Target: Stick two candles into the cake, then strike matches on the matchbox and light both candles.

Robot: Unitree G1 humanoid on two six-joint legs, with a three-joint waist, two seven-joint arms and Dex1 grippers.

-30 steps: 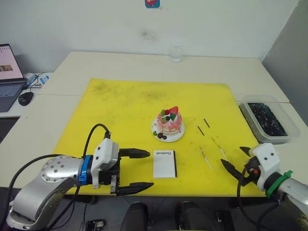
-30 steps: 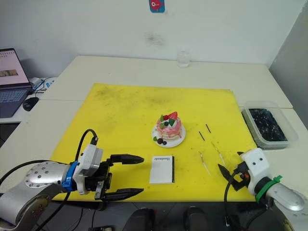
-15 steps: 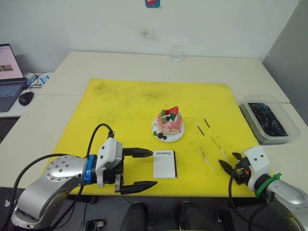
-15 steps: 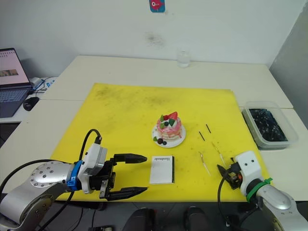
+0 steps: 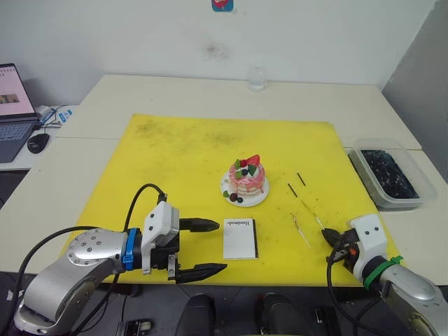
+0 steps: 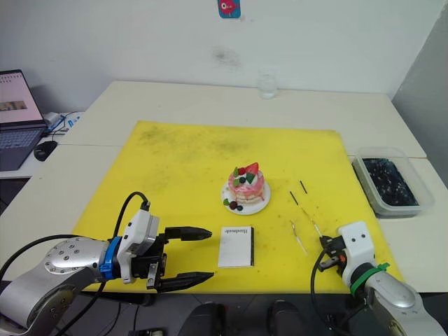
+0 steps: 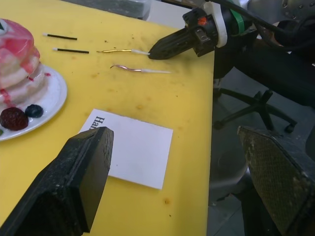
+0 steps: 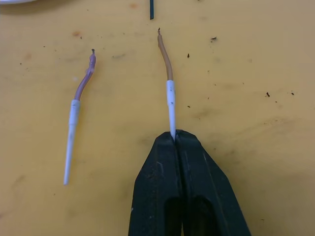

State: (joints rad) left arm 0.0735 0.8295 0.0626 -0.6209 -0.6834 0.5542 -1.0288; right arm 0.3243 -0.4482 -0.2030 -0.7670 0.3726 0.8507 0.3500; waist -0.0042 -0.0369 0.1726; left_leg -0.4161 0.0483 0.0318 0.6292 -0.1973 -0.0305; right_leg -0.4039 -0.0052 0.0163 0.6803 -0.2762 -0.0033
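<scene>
The pink cake (image 5: pixel 246 176) with a strawberry sits on its white plate (image 5: pixel 225 189) mid-mat. Right of it lie two short black matches (image 5: pixel 292 188) and, nearer me, two thin candles. My right gripper (image 5: pixel 329 242) is shut on the white near end of the right candle (image 8: pixel 169 73), which still lies on the mat. The other candle (image 8: pixel 81 91) lies free just to its left. In front of the cake lies the white matchbox (image 5: pixel 240 239). My left gripper (image 5: pixel 220 246) hovers open just left of the matchbox, holding nothing.
A yellow mat (image 5: pixel 175 161) covers the table's middle. A clear bin of dark pieces (image 5: pixel 387 175) stands at the right edge, a glass (image 5: pixel 256 78) at the back, and a laptop (image 5: pixel 12 112) and mouse (image 5: pixel 37 143) on the far left.
My right gripper went from open to shut, closing on the near end of the right candle after edging down and to the left. The left gripper shifted slightly toward the matchbox and stays open.
</scene>
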